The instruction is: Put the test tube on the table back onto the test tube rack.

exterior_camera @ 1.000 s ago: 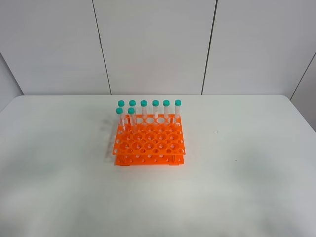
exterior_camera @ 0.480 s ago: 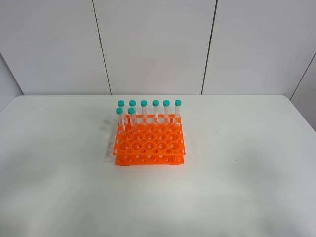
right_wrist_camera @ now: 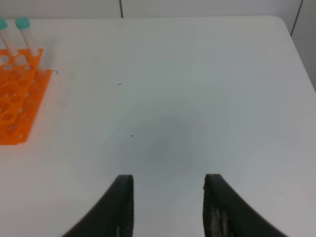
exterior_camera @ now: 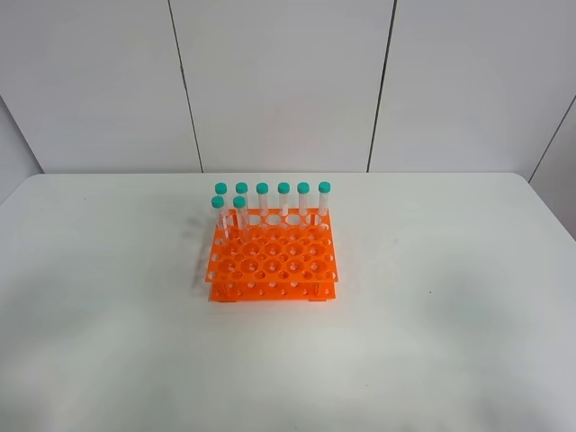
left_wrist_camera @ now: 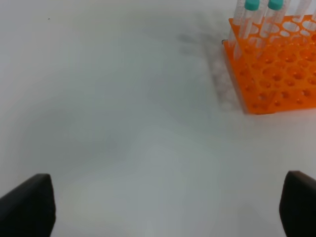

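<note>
Orange test tube rack [exterior_camera: 273, 256] on white table [exterior_camera: 450, 270], eight teal-capped tubes [exterior_camera: 262, 200] upright along its far side, none lying beside it; left gripper [left_wrist_camera: 168, 207] wide open, right gripper [right_wrist_camera: 168, 207] part-open, both empty; risk: arms hunting an already-seated tube.

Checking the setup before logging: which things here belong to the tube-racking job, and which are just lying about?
Job: test tube rack; eight capped test tubes standing in it; table; left gripper and right gripper, both open and empty.
Lying about: nothing visible; no loose tube shows.
</note>
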Tool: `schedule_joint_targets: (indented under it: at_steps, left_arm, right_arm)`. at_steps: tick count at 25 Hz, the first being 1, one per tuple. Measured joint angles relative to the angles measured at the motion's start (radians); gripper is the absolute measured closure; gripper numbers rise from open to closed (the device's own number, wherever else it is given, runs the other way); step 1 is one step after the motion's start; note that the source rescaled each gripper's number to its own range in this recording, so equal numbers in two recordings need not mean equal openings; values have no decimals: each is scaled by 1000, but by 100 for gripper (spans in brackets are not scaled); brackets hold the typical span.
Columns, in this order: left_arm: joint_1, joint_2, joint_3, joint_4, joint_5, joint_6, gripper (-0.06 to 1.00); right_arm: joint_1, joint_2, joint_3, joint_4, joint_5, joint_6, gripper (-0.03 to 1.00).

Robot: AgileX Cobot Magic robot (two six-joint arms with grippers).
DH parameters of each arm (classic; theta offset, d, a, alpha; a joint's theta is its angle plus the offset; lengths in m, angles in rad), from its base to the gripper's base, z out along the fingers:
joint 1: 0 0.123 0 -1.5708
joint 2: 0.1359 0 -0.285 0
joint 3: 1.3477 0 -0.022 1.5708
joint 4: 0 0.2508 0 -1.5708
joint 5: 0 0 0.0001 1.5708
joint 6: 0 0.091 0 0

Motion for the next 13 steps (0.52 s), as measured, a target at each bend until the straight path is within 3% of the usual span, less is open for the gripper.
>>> schedule_joint_targets:
  at_steps: [13]
  left_arm:
    - [0,0,0,0,0,0,-5]
  right_arm:
    - [0,0,0,0,0,0,56]
